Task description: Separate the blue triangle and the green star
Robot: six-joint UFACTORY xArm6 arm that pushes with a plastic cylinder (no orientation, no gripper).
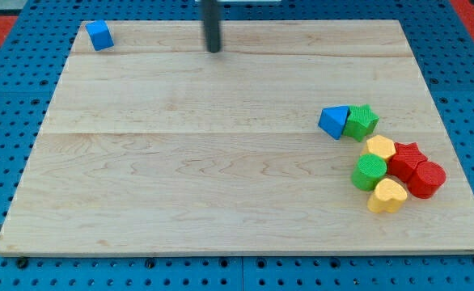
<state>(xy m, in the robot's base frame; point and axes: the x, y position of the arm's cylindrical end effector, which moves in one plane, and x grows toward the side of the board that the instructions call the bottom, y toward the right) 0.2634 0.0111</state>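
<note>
**Tip is on the move, way off from the triangle/star pair**

So here's the setup as I see it. The wooden table (pixel 221 162) has a blue triangle (pixel 333 121) and a green star (pixel 361 121) sitting side by side over on the right, touching each other, triangle on the left and star on the right. Just nearer than those two, there's a little pile: a yellow block (pixel 379 147), a red star (pixel 406 158), a green cylinder (pixel 369 171), a red cylinder (pixel 425 179) and a yellow heart (pixel 387 196), all bunched up. A lone blue cube (pixel 99 35) sits in the far left corner, well apart from everything.

There's no hand on this thing at all, so nothing to call apart or together, just a dark rod. My tip (pixel 213 50) is at the far edge, around the middle, not touching any block.

What matters for the next move: the pair lies to the right and nearer from the tip, and the seam between the two runs roughly near-to-far. I'd guess the tip needs to come in along that seam from the far side, or hook the triangle leftward, since the left is open table. Shoving the star rightward or nearer looks riskier to me, because the yellow block is right there beside it.
</note>
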